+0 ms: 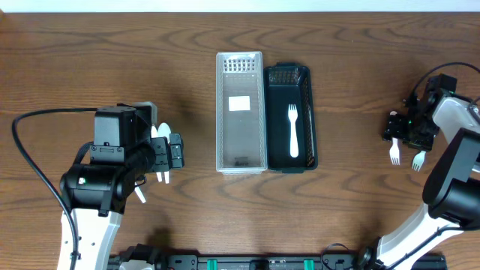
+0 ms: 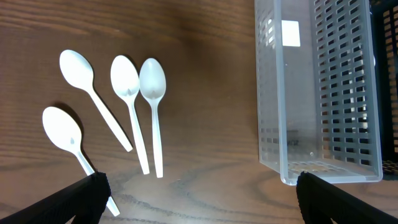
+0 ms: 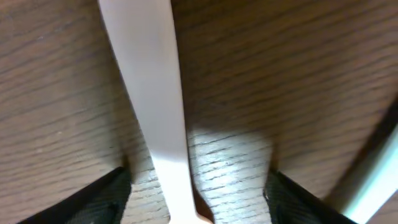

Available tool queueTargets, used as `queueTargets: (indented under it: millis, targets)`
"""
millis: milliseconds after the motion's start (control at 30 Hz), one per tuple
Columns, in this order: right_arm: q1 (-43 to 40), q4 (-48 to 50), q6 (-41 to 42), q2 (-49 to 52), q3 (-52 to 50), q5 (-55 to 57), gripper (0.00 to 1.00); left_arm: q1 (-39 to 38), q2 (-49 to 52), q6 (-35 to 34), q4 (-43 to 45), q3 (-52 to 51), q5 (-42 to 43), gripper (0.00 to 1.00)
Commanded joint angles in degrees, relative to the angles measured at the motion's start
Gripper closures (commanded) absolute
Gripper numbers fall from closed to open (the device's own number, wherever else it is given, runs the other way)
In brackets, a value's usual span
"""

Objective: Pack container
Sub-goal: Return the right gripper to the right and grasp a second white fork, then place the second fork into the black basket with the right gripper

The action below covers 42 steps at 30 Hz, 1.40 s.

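Observation:
A clear slotted container (image 1: pixel 240 112) stands at the table's centre, with a black container (image 1: pixel 309 112) touching its right side. One white fork (image 1: pixel 293 129) lies in the black one. Several white spoons (image 2: pixel 134 93) lie on the wood under my left gripper (image 2: pixel 199 199), which is open and empty above them. It also shows in the overhead view (image 1: pixel 169 154). My right gripper (image 3: pixel 199 193) is open and low over the table, its fingers on either side of a white fork handle (image 3: pixel 149 93). Overhead, two forks (image 1: pixel 394 154) stick out below that gripper (image 1: pixel 397 139).
The clear container (image 2: pixel 323 93) shows at the right of the left wrist view, with a white label on its floor. A second fork (image 1: pixel 419 159) lies just right of the first. The right arm's base stands at the bottom edge, right of centre.

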Motion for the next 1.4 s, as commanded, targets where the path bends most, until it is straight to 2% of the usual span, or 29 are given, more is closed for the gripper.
queueTargets:
  millis: [0,200,400,633,833,967,1067,1367]
  targets:
    - [0.9,-0.5,0.9,4.0,-1.5,0.3,0.3,0.3,-0.4,0.8,-0.1,1.2,0.8,0.02]
    - [1.9,-1.0,0.9,4.0,-1.5,0.3,0.53,0.3,-0.4,0.8,-0.1,1.2,0.8,0.02]
    - [2.9,-1.2,0.9,4.0,-1.5,0.3,0.71,0.3,-0.4,0.8,-0.1,1.2,0.8,0.02]
    - [4.4,-1.0,0.9,4.0,-1.5,0.3,0.76,0.3,-0.4,0.8,-0.1,1.2,0.8,0.02]
    - [5.8,-0.3,1.0,4.0,-1.3,0.2,0.92,0.3,-0.4,0.8,-0.1,1.2,0.8,0.02]
    - [7.0,-1.4,2.3,3.7,0.3,-0.1,0.95,0.3,-0.4,0.8,-0.1,1.2,0.8,0.02]
    - [8.9,-4.9,2.5,2.2,3.7,-0.2,0.99,0.3,-0.4,0.8,-0.1,1.2,0.8,0.02]
    - [21.2,-15.7,7.3,-8.9,20.7,-0.4,0.99,0.3,-0.4,0.8,-0.1,1.2,0.8,0.02]
